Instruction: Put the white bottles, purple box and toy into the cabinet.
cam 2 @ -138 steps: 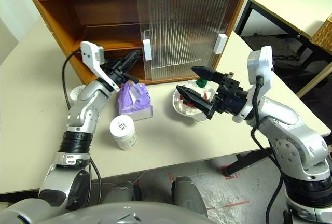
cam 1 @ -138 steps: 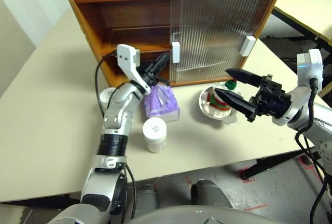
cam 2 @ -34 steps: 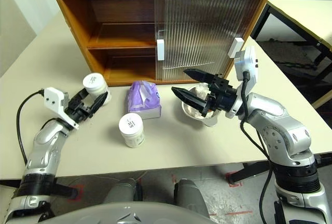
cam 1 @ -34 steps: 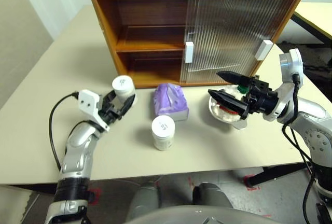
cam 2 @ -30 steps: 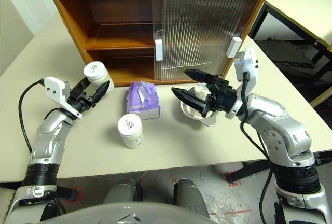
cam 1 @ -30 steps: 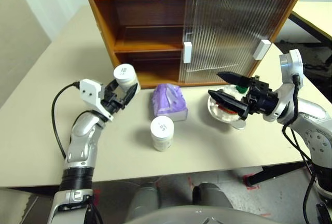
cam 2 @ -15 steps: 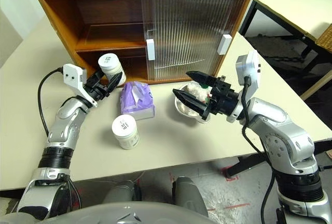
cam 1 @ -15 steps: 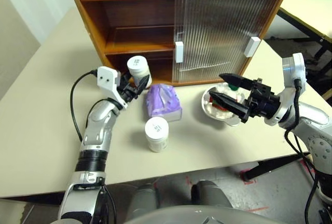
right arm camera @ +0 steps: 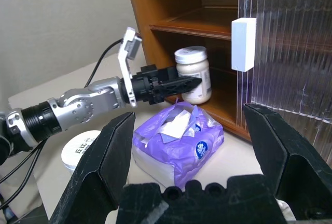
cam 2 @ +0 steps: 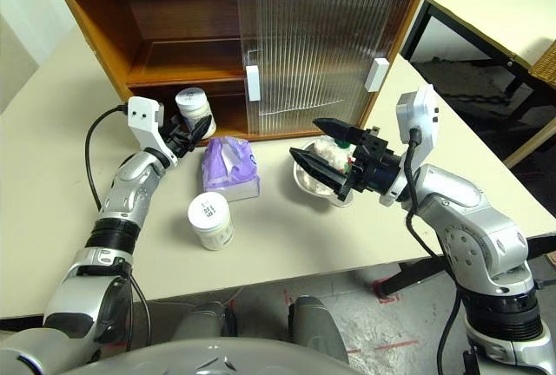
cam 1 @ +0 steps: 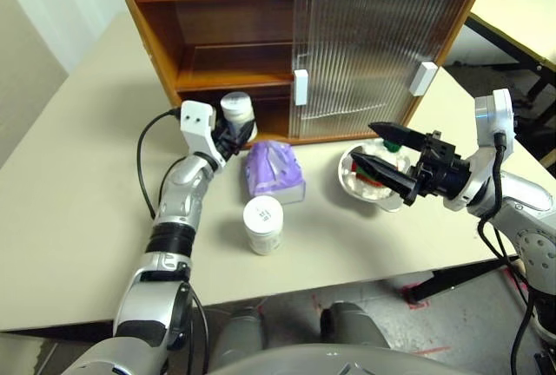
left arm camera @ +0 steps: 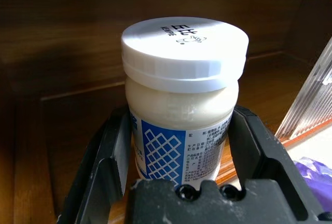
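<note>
At cabinet [cam 1: 217, 54] mouth, one bottle [cam 1: 236, 113] is gripped by left gripper [cam 1: 231, 136]; nothing stored yet. Right gripper [cam 1: 382, 151] is splayed, empty, at 3 o'clock.

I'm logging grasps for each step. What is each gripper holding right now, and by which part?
The left gripper holds a white bottle by its labelled body, below the lid. The right gripper is open and holds nothing.

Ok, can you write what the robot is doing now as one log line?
left gripper: shut on white bottle at cabinet opening | right gripper: open above bowl | purple box, second bottle: on table
</note>
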Tool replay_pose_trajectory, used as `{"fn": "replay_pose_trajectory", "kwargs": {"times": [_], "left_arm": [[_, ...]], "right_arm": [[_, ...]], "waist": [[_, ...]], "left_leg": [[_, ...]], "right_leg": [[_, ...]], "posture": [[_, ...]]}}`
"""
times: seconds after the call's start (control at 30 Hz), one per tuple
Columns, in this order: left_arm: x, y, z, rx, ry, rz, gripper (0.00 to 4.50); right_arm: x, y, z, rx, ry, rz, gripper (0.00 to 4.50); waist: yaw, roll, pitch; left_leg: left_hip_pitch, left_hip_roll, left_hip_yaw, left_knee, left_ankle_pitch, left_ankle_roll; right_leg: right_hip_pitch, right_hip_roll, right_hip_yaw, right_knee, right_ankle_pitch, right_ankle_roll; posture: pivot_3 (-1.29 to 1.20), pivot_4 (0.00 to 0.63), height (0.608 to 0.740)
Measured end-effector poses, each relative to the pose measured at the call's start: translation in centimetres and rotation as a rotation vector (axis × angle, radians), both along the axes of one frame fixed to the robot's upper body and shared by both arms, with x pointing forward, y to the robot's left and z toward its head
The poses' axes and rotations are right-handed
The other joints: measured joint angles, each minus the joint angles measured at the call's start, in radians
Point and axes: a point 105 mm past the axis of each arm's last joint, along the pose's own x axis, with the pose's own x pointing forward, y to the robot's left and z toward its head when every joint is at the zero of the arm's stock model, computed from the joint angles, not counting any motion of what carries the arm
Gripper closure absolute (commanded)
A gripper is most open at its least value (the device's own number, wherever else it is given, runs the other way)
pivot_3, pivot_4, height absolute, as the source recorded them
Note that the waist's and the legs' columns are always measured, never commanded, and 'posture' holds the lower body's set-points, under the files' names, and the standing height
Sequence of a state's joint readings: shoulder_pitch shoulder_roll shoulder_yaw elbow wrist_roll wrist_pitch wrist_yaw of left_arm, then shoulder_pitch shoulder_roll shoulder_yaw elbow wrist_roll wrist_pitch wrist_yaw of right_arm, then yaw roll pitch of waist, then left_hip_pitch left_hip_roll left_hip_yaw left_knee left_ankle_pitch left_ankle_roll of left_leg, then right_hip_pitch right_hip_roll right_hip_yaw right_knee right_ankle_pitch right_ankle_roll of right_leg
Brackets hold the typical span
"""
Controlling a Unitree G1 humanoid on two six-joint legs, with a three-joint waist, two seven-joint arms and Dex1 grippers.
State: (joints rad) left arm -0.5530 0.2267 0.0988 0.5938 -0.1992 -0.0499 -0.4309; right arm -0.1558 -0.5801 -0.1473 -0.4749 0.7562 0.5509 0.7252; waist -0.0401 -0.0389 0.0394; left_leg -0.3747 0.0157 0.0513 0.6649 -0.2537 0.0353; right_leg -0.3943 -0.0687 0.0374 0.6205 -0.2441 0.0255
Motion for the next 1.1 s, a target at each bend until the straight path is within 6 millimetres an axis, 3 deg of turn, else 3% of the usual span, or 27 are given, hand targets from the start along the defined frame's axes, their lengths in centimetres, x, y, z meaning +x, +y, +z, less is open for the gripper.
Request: {"fn": "replay_pose_trajectory", "kwargs": {"times": [0.7,1.1], "left_arm": [[2.9,-0.8,-0.6,0.065,0.037,0.039,1.46],[3.7,-2.7,-0.5,0.062,0.057,0.018,1.46]], "right_arm": [[-0.4,-0.3,0.3,0.006,-0.011,-0.027,0.0],[-0.7,-0.3,0.2,0.008,-0.009,-0.042,0.0]], "waist": [[-0.023,0.0,0.0],[-0.042,-0.001,0.0]], "left_leg": [[0.0,-0.001,0.0,0.0,0.0,-0.001],[0.0,-0.001,-0.001,0.0,-0.002,-0.004]], "right_leg": [[0.0,0.0,0.0,0.0,0.0,0.001],[0.001,0.0,0.0,0.0,0.0,0.004]], "posture": [[-0.16,0.0,0.74],[-0.18,0.0,0.74]]}}
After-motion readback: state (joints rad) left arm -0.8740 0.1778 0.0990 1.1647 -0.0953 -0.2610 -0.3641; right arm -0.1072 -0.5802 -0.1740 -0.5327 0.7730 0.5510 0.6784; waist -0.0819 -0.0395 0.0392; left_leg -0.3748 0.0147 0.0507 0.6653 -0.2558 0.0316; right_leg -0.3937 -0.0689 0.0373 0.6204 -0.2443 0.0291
